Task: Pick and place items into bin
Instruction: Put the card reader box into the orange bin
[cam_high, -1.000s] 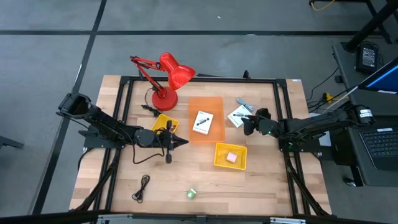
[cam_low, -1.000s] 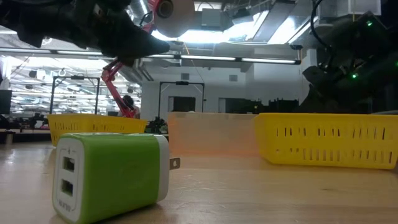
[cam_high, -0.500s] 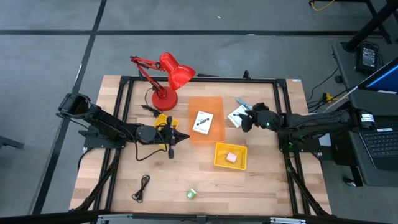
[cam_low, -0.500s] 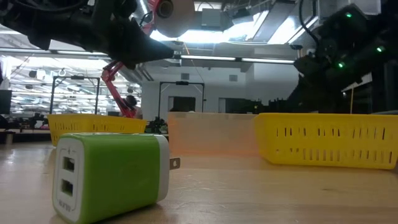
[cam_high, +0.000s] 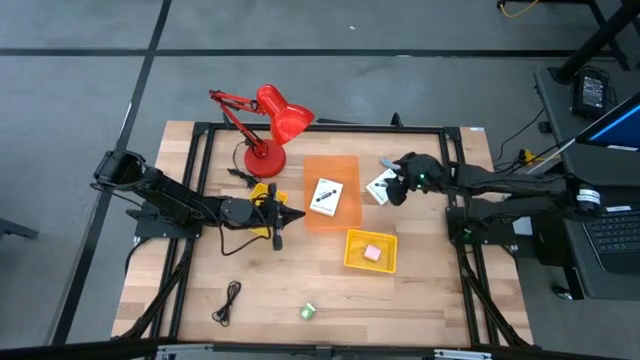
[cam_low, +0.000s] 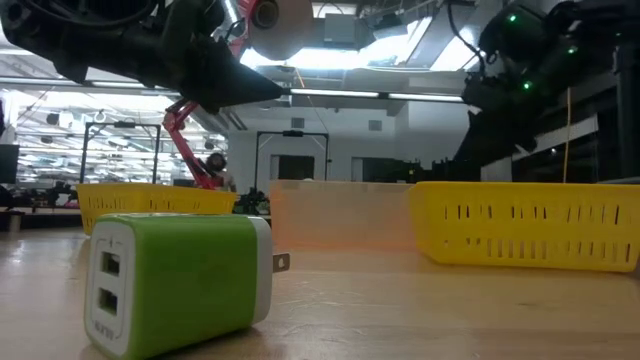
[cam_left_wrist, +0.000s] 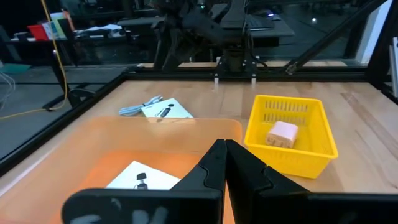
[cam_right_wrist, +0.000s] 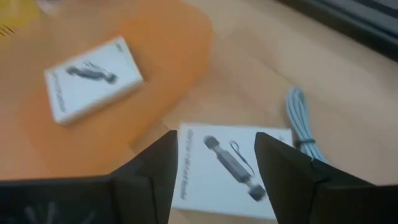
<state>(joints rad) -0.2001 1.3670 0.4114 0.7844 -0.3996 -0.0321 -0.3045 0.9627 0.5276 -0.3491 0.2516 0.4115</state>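
My right gripper (cam_high: 394, 190) hovers open over a white card (cam_high: 381, 187) that lies flat on the table. In the right wrist view its fingers stand on either side of that card (cam_right_wrist: 230, 168) without touching it. A second white card (cam_high: 325, 195) lies in the orange bin (cam_high: 346, 168). My left gripper (cam_high: 297, 218) is shut with nothing visible between its fingers. It points at the orange bin's (cam_left_wrist: 186, 134) left wall. The pink block (cam_high: 371, 252) sits in a yellow bin (cam_high: 351, 263). The green block (cam_high: 308, 311) and the black cord (cam_high: 230, 300) lie near the table's near edge.
A grey-blue cord (cam_high: 392, 165) lies beside the card on the table. A red desk lamp (cam_high: 270, 125) stands at the far left. A second yellow bin (cam_high: 262, 194) sits under my left arm. Black frame rails run along the table's sides.
My left gripper has moved slightly toward the far edge, staying shut. My right gripper has risen and moved toward the far edge, over the white card on the table.
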